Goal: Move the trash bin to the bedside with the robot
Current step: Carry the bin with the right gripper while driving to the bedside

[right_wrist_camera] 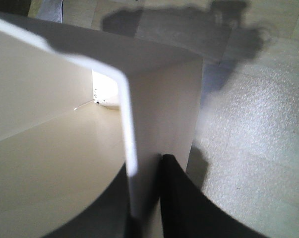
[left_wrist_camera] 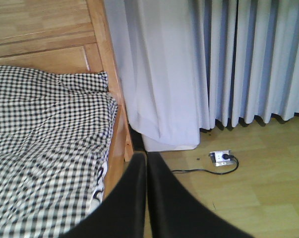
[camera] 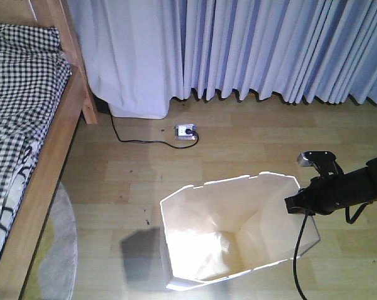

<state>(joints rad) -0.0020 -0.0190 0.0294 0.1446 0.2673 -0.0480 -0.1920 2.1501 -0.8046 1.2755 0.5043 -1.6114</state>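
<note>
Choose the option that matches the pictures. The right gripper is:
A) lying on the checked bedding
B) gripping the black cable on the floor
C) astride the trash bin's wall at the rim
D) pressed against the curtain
C: the right wrist view shows the right gripper straddling the trash bin wall at its rim, one side inside, one outside.

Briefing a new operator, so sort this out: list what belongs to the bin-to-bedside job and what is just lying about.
Job: trash bin; right gripper, clamped on its wall; bed.
Lying about: power socket with black cable; curtains; left gripper, shut, holding nothing.
</note>
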